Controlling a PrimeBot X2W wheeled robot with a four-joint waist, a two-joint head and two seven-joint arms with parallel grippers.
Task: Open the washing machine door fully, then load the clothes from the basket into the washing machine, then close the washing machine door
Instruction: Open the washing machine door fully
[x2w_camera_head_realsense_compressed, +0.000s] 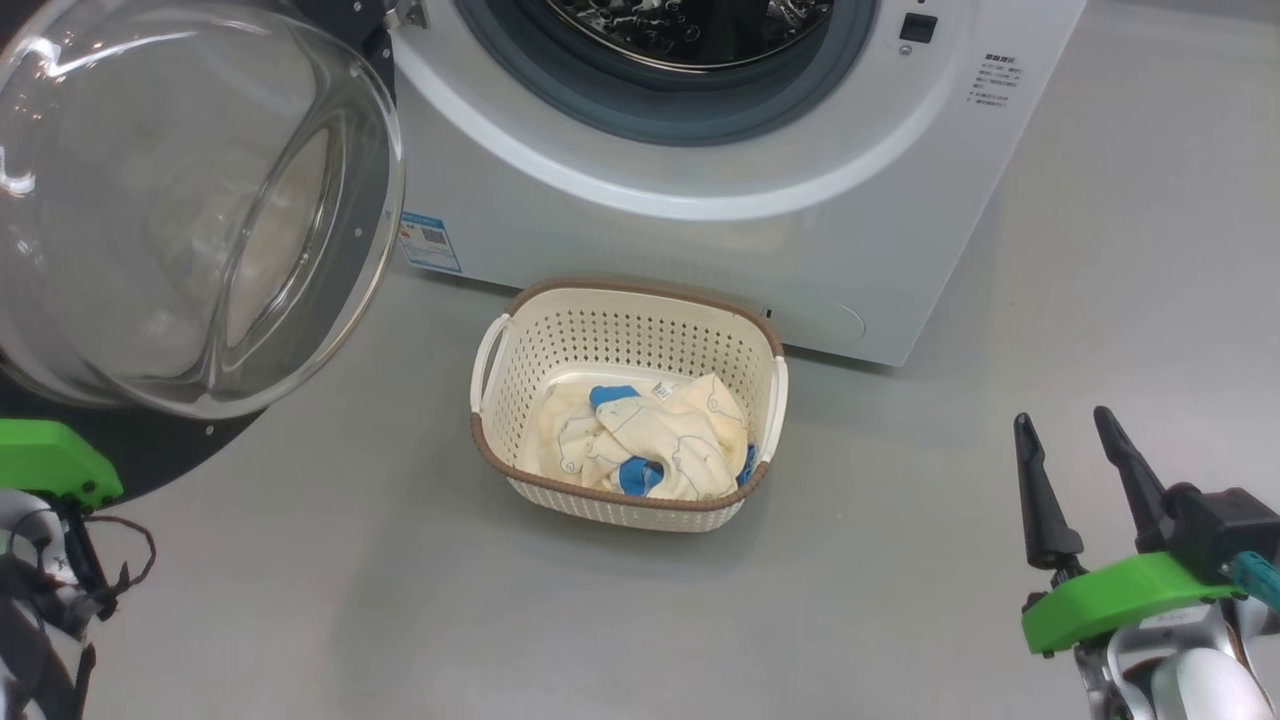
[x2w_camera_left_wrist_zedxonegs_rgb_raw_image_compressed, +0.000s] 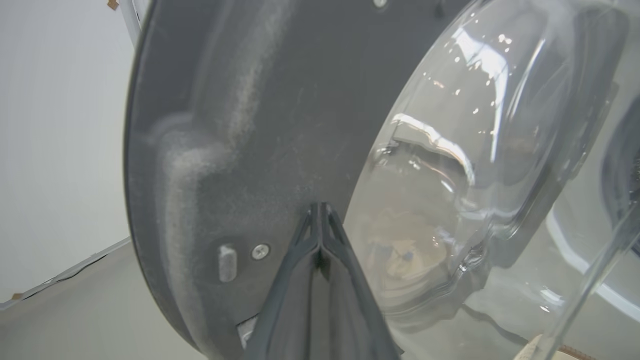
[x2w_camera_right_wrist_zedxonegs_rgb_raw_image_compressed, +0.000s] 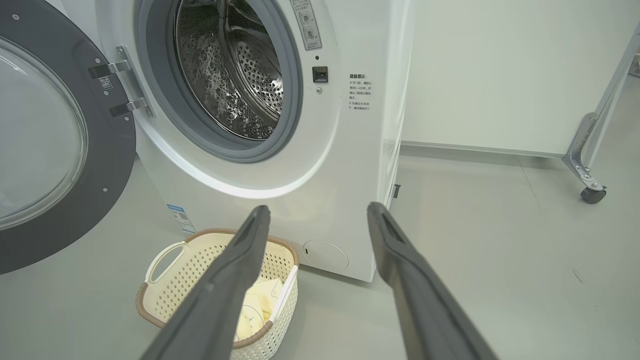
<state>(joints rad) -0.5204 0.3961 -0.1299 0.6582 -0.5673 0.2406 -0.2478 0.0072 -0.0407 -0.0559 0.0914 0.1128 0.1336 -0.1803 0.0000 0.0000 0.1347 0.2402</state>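
Head view: clothes (x2w_camera_head_realsense_compressed: 650, 440) sit in the basket (x2w_camera_head_realsense_compressed: 625, 292) before the washing machine (x2w_camera_head_realsense_compressed: 700, 235), right gripper (x2w_camera_head_realsense_compressed: 1062, 415) spread, left gripper (x2w_camera_left_wrist_zedxonegs_rgb_raw_image_compressed: 319, 210) pressed together at the washing machine door (x2w_camera_head_realsense_compressed: 200, 210), whose slick face may let it slip.

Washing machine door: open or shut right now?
Open. The washing machine door hangs swung out on its hinges, leaving the drum mouth fully exposed.
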